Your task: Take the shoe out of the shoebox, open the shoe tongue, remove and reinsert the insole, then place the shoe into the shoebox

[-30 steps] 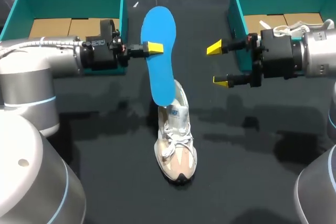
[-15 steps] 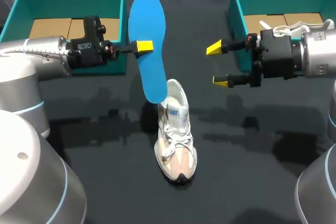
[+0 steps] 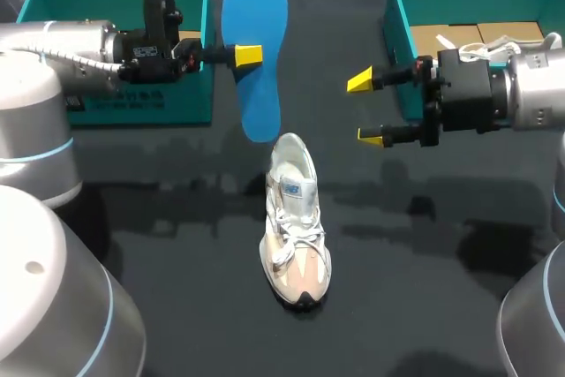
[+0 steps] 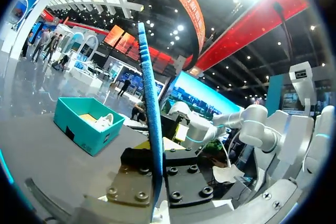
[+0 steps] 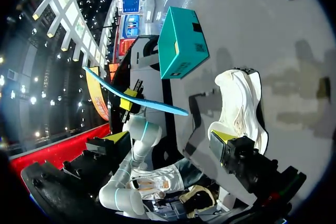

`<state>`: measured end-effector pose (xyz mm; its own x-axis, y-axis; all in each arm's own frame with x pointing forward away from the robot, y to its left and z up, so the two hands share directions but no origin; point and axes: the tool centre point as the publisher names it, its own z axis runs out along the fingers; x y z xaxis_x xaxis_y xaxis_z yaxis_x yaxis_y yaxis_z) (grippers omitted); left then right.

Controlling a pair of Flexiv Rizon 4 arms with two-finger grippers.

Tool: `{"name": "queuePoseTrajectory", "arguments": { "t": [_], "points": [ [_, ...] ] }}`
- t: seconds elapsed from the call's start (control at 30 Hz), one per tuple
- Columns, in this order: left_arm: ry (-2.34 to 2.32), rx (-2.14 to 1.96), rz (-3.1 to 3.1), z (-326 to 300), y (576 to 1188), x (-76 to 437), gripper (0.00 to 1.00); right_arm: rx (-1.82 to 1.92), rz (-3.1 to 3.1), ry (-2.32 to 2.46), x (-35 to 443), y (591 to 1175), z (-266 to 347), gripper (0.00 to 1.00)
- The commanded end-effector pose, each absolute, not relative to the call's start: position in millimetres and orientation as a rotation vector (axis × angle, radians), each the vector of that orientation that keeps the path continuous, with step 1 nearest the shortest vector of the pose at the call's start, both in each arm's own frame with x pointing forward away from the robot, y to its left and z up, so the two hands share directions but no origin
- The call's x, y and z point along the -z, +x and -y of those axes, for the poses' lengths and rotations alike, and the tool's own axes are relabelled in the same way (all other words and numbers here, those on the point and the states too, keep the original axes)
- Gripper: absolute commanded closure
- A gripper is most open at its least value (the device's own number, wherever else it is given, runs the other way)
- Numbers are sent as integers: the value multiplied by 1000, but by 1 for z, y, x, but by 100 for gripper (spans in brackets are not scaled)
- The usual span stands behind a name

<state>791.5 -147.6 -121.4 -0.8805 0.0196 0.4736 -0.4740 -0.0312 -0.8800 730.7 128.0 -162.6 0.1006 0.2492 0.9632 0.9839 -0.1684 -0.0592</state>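
Shoe (image 3: pixel 296 218) on dark glossy table (image 3: pixel 424 289), left gripper (image 3: pixel 248 55) pinching blue insole (image 3: pixel 256 6) aloft, right gripper (image 3: pixel 365 109) spread

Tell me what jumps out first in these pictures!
The big bright blue insole, held up in the air by the left gripper. Near it a white and tan shoe stands on the table, while the right gripper hangs open across from the insole.

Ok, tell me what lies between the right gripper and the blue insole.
Nothing: the head view shows that stretch from right gripper to blue insole bare, only dark table under it.
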Motion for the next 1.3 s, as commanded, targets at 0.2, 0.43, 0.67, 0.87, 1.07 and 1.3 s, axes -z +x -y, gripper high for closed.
{"name": "queuePoseTrajectory", "arguments": {
  "t": [0.2, 0.43, 0.67, 0.87, 1.07, 1.3],
  "points": [
    [408, -2018, 1966, 148, 789, 122, 100, 1130, 1255, -1562, 163, 731, -130, 0],
    [185, -2107, 2151, 163, 776, 113, 100, 1130, 1255, -1562, 163, 731, -130, 0],
    [-45, -2181, 2298, 161, 774, 104, 100, 1130, 1255, -1562, 163, 731, -130, 0],
    [-95, -2189, 2364, 159, 777, 101, 100, 1130, 1255, -1562, 163, 731, -130, 0],
    [-95, -2189, 2364, 159, 777, 101, 100, 1130, 1255, -1562, 163, 731, -130, 0],
    [-304, -2250, 2454, 166, 773, 105, 100, 1130, 1255, -1562, 163, 731, -130, 0]
  ]
}}
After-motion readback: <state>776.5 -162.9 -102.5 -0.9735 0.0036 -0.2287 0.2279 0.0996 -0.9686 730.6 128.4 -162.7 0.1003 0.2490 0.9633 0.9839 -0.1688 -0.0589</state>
